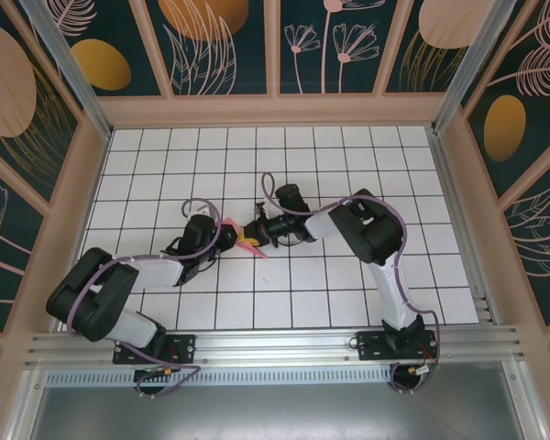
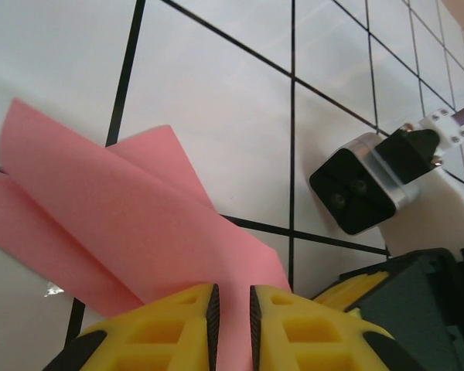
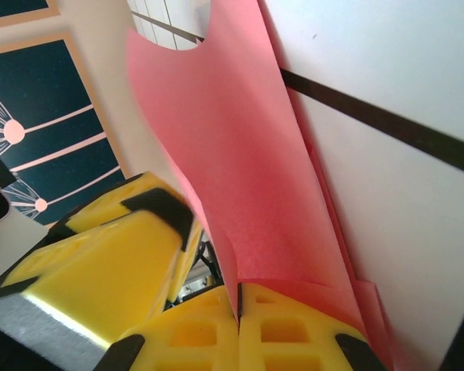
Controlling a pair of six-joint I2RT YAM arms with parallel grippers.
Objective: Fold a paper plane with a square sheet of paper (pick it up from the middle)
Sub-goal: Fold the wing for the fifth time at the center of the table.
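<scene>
We see the folded pink paper (image 1: 248,242) (several layers overlapping) at the middle of the tiled table (image 1: 348,302). There the left gripper (image 2: 232,297) is closing on one edge, and the right gripper (image 3: 238,297) is clamped tight on another.

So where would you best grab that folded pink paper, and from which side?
The paper is thin and folded, so probably by its layered edge, coming edge-on and pinching across the flat faces; loose flaps would likely bend. The right gripper pinches it that way and the left gripper is still closing on it, from opposite sides.
</scene>
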